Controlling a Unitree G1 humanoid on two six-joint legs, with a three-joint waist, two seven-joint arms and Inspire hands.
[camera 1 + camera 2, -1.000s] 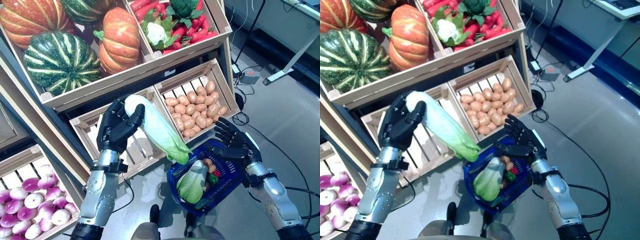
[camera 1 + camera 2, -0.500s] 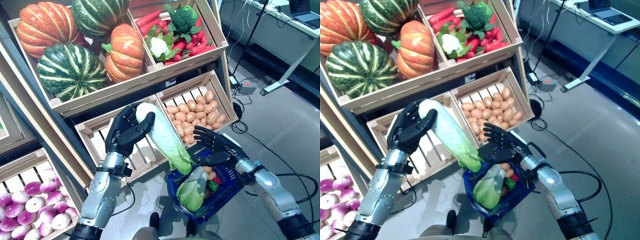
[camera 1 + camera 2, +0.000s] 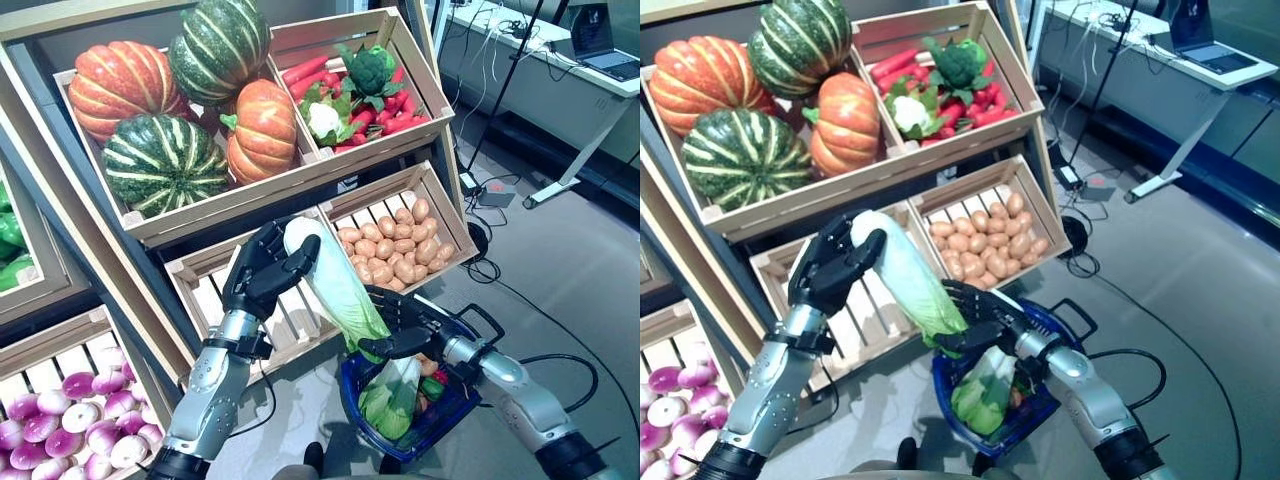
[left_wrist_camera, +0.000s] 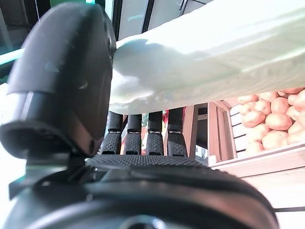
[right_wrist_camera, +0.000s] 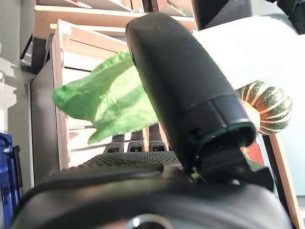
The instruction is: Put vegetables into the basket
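Left robot hand (image 3: pixel 262 277) is wrapped round the white stem of a napa cabbage (image 3: pixel 335 284), tilting it leaf-end down so it can go into the blue basket (image 3: pixel 452 397) just below. Right robot hand (image 3: pixel 403 325) cups the leafy tip, fingers loosely spread, seemingly guiding. Cabbage is long, pale white to crinkly green. Another cabbage (image 3: pixel 390 396) already lies in the basket.

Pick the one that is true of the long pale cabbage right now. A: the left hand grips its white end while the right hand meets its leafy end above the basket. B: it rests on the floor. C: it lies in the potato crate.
A: the left hand is curled round the cabbage's white end, and the right hand touches its green end over the blue basket.
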